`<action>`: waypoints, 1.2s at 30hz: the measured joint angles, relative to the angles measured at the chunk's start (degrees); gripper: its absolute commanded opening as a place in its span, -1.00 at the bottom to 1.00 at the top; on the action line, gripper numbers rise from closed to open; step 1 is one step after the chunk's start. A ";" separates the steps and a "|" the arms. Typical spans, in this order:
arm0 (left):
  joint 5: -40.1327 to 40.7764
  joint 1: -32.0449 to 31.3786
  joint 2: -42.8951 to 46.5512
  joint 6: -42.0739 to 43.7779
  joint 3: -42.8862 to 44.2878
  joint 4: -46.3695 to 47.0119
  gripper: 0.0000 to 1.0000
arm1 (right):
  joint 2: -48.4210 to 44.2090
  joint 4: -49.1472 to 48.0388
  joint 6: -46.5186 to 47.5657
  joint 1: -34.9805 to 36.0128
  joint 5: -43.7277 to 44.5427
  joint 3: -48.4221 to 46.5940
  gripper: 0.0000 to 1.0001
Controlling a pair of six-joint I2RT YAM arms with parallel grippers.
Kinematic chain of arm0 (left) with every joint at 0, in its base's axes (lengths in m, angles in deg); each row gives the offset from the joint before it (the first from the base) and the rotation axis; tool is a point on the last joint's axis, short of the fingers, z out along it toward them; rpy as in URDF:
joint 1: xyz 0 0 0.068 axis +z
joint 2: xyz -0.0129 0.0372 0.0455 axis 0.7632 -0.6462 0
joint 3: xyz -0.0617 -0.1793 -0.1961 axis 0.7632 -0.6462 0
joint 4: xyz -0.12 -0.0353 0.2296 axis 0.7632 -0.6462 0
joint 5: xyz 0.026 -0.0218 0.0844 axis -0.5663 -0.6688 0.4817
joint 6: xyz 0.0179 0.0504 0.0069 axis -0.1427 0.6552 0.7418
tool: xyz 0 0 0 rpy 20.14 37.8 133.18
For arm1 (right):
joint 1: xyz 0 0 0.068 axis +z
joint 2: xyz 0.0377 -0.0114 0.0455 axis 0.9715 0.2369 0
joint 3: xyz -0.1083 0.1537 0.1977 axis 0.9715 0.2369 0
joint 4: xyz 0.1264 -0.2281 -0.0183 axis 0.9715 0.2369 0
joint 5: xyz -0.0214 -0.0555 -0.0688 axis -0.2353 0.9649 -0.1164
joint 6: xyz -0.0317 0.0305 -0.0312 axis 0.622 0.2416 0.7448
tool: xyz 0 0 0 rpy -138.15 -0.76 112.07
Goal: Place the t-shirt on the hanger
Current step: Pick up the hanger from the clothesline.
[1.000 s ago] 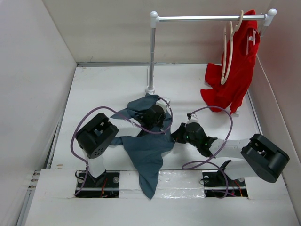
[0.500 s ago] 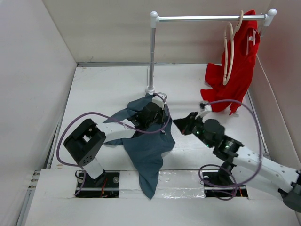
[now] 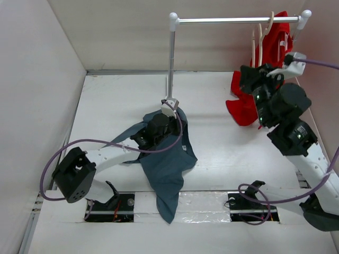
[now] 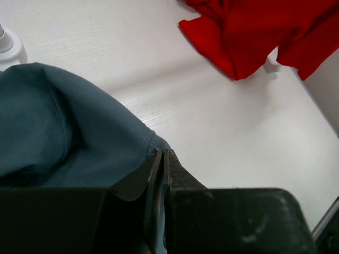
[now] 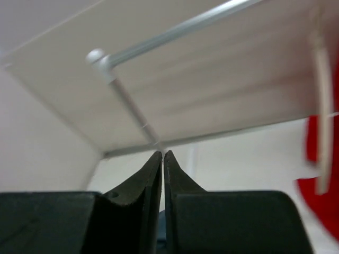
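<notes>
The slate-blue t-shirt (image 3: pixel 165 159) lies crumpled mid-table, its lower part trailing over the near edge. My left gripper (image 3: pixel 170 112) is shut on a fold at the shirt's top and holds it raised near the rail post. In the left wrist view, the gripper (image 4: pixel 161 153) pinches blue t-shirt (image 4: pixel 63 127) fabric. The cream hanger (image 3: pixel 259 53) hangs from the rail at the back right. My right gripper (image 3: pixel 244 79) is raised just left of it, in front of the red garment, jaws together and empty. The right wrist view shows the gripper (image 5: pixel 162 154) with the blurred hanger (image 5: pixel 321 106) at the right.
A silver rail (image 3: pixel 233 21) on a white post (image 3: pixel 170 63) spans the back. A bright red garment (image 3: pixel 241 111) hangs from it at the right and drapes onto the table; it also shows in the left wrist view (image 4: pixel 254 32). White walls enclose the table.
My right arm has left the t-shirt's right edge and swung up and back-right to the hanger and red garment. My left gripper has lifted the shirt's fold higher.
</notes>
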 measured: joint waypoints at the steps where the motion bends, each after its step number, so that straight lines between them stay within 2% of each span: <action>1: -0.02 0.00 0.57 -0.35 0.00 0.26 -1.00 | 1.77 0.74 1.29 -1.97 1.46 -2.67 -0.26; 4: -0.57 0.00 0.90 -1.20 0.00 0.52 -1.00 | 6.25 4.52 4.50 -8.92 3.45 -9.07 0.11; 5: -0.83 0.00 0.90 -1.44 -0.11 0.50 -1.00 | 7.58 5.40 5.22 -11.30 3.26 -10.91 0.15; 11: -1.92 0.00 1.81 -2.23 -1.57 0.02 -1.00 | 15.54 11.10 6.45 -28.15 -3.65 -18.93 0.20; 14: -2.25 0.00 2.95 -2.25 -2.14 -0.02 -1.00 | 19.52 13.27 6.43 -33.09 -8.20 -21.24 0.19; 18: -2.36 0.00 4.24 -2.23 -2.27 -0.26 -1.00 | 23.98 16.02 6.43 -36.11 -14.10 -22.10 0.19; 23: -2.47 0.00 4.31 -2.23 -2.27 -0.48 -1.00 | 26.12 16.94 6.16 -38.45 -19.89 -20.52 0.05; 31: -2.62 0.00 4.31 -2.23 -2.34 -0.46 -1.00 | 26.95 16.06 5.29 -39.76 -21.81 -17.70 -0.08; 35: -3.13 0.00 4.20 -2.21 -2.64 -0.24 -1.00 | 28.44 15.04 5.09 -39.76 -22.43 -17.66 -0.28; 36: -3.26 0.00 4.15 -2.21 -2.73 -0.20 -1.00 | 28.81 14.91 5.07 -39.76 -22.49 -17.66 -0.39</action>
